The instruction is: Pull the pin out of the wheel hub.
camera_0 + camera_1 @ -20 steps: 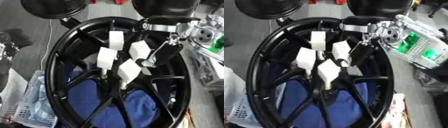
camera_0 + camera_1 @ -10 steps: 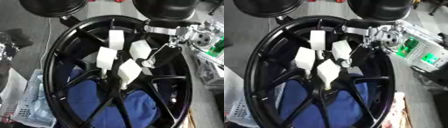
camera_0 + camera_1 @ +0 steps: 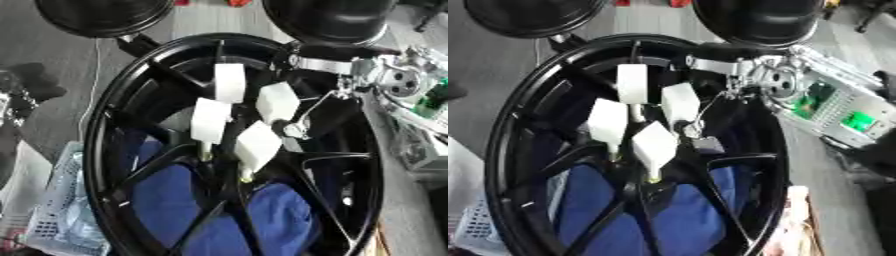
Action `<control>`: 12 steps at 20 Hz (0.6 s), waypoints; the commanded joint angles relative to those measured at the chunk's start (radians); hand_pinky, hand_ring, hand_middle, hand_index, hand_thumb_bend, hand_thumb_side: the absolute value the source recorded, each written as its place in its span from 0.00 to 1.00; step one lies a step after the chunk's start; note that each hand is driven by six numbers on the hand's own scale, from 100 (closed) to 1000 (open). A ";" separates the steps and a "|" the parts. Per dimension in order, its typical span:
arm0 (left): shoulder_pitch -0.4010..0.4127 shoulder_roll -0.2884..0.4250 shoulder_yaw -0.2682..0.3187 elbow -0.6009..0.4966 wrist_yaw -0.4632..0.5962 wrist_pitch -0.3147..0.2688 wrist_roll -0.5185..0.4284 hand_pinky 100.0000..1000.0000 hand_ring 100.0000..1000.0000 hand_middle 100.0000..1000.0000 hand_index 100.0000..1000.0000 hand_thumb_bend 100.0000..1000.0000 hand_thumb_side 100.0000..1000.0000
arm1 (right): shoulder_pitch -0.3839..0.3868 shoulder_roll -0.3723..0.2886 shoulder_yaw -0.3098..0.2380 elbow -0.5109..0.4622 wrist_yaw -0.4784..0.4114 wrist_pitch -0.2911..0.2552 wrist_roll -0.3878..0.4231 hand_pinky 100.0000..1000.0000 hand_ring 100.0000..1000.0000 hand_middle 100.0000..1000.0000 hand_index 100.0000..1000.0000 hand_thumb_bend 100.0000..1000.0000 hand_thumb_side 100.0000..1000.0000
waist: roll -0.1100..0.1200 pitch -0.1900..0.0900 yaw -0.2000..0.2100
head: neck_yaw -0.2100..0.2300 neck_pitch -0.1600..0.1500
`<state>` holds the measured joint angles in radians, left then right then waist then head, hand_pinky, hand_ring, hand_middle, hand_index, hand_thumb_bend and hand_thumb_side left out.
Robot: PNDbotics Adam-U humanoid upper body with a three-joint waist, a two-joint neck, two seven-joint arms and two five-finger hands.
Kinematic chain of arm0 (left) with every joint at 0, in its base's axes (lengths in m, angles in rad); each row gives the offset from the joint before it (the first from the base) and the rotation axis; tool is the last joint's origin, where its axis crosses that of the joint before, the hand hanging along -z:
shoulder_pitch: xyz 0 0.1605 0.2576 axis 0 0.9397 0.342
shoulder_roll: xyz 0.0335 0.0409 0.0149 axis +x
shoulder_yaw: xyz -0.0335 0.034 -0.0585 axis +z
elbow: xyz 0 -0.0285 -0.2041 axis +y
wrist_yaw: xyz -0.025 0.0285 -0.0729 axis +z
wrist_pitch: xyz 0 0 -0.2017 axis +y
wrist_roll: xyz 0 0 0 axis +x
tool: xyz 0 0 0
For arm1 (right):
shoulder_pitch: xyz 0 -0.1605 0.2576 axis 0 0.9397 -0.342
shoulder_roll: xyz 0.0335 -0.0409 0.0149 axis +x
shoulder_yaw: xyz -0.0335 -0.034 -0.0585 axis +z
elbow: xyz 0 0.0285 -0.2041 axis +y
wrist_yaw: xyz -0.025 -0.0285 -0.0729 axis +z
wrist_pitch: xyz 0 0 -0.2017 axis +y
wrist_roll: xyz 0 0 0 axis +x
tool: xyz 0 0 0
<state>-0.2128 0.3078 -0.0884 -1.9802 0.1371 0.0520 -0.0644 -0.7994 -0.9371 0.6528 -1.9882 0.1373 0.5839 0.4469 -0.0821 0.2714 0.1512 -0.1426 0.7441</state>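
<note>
Clearly we are early in the job. The wheel (image 3: 122, 125), a black spoked rim, lies across our view over a blue cloth (image 3: 171, 197), and four white-capped pins stand clustered at its hub (image 3: 229, 150), none of them out yet as far as we can see. Counting them in the left eye view: one at the top (image 3: 230, 83), one at the left (image 3: 210, 120), one at the upper right (image 3: 278, 102) and one at the lower right (image 3: 257, 145). Two of them show thin brass-coloured stems running down into the hub.

Our right hand (image 3: 773, 82) comes in from the upper right, over the rim, with silver parts and a green board showing on the wrist. From it a thin finger (image 3: 297, 129) reaches down to a spot just beside the upper right pin and the lower right one. We cannot tell whether the fingers are apart or closed on anything, because the tip is small, a bit of silver against the spokes. Our left hand shows at the left edge of the left eye view.

So we judge nothing done: every pin still sits in the hub, and gripping and pulling one are both left.

One wheel, one hub, four pins, one cloth; a pale mesh basket (image 3: 61, 210) sits at lower left, outside the rim.
</note>
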 commanded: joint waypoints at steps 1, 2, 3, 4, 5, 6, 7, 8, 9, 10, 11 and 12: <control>-0.014 0.003 0.000 -0.020 -0.001 0.002 -0.001 0.84 0.65 0.60 0.76 0.00 0.73 | -0.010 -0.029 -0.021 -0.012 -0.008 0.005 -0.008 0.76 0.74 0.72 0.74 0.21 0.00 | 0.005 -0.013 0.002 | -0.001 -0.013; -0.015 0.003 0.000 -0.020 -0.001 0.002 -0.001 0.84 0.65 0.60 0.76 0.00 0.73 | -0.011 -0.028 -0.022 -0.012 -0.011 0.005 -0.012 0.76 0.74 0.71 0.73 0.19 0.00 | 0.005 -0.013 0.002 | -0.001 -0.013; -0.015 0.003 0.000 -0.020 -0.001 0.002 -0.001 0.84 0.65 0.60 0.75 0.00 0.73 | -0.011 -0.028 -0.022 -0.012 -0.013 0.005 -0.016 0.76 0.73 0.69 0.72 0.17 0.00 | 0.005 -0.013 0.002 | -0.001 -0.014; -0.016 0.002 0.000 -0.020 -0.001 0.002 -0.001 0.84 0.65 0.60 0.75 0.00 0.73 | -0.010 -0.028 -0.021 -0.012 -0.015 0.006 -0.018 0.75 0.73 0.67 0.70 0.15 0.00 | 0.004 -0.013 0.003 | -0.001 -0.014; -0.016 0.002 0.000 -0.020 -0.001 0.003 -0.001 0.84 0.65 0.60 0.75 0.00 0.73 | -0.009 -0.028 -0.019 -0.012 -0.017 0.007 -0.019 0.75 0.73 0.67 0.70 0.15 0.00 | 0.004 -0.012 0.003 | -0.001 -0.014; -0.016 0.002 0.000 -0.020 -0.001 0.003 -0.002 0.84 0.65 0.60 0.75 0.00 0.73 | -0.007 -0.029 -0.018 -0.012 -0.018 0.008 -0.020 0.75 0.72 0.65 0.68 0.13 0.00 | 0.004 -0.012 0.004 | -0.001 -0.015; -0.016 0.002 0.000 -0.020 0.000 0.003 -0.002 0.84 0.65 0.60 0.75 0.00 0.73 | -0.006 -0.029 -0.017 -0.012 -0.019 0.009 -0.021 0.75 0.71 0.63 0.66 0.12 0.00 | 0.004 -0.012 0.005 | -0.001 -0.015; -0.017 0.001 0.000 -0.020 0.000 0.003 -0.001 0.84 0.66 0.60 0.75 0.00 0.73 | -0.006 -0.029 -0.017 -0.012 -0.019 0.010 -0.022 0.74 0.70 0.61 0.65 0.11 0.00 | 0.005 -0.011 0.006 | -0.002 -0.015; -0.017 0.002 0.001 -0.020 0.000 0.003 -0.001 0.84 0.66 0.60 0.75 0.00 0.73 | -0.006 -0.029 -0.017 -0.012 -0.019 0.011 -0.024 0.73 0.70 0.59 0.63 0.10 0.00 | 0.005 -0.011 0.006 | -0.002 -0.015; -0.017 0.001 0.001 -0.020 0.000 0.003 0.000 0.84 0.66 0.60 0.75 0.00 0.73 | -0.006 -0.028 -0.017 -0.012 -0.018 0.012 -0.028 0.72 0.68 0.57 0.60 0.09 0.00 | 0.005 -0.011 0.006 | -0.002 -0.015; -0.017 0.001 0.001 -0.020 0.000 0.004 0.001 0.84 0.66 0.60 0.75 0.00 0.73 | -0.007 -0.027 -0.017 -0.012 -0.018 0.012 -0.034 0.72 0.68 0.57 0.60 0.09 0.00 | 0.005 -0.011 0.006 | -0.003 -0.015; -0.017 0.001 0.001 -0.020 0.001 0.005 0.002 0.84 0.66 0.60 0.75 0.00 0.73 | -0.009 -0.026 -0.020 -0.012 -0.018 0.012 -0.042 0.70 0.65 0.51 0.52 0.08 0.00 | 0.005 -0.011 0.006 | -0.003 -0.015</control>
<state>-0.2187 0.3071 -0.0886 -1.9802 0.1371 0.0558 -0.0645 -0.7967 -0.9372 0.6526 -1.9882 0.1230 0.5952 0.4143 -0.0821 0.2726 0.1567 -0.1432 0.7401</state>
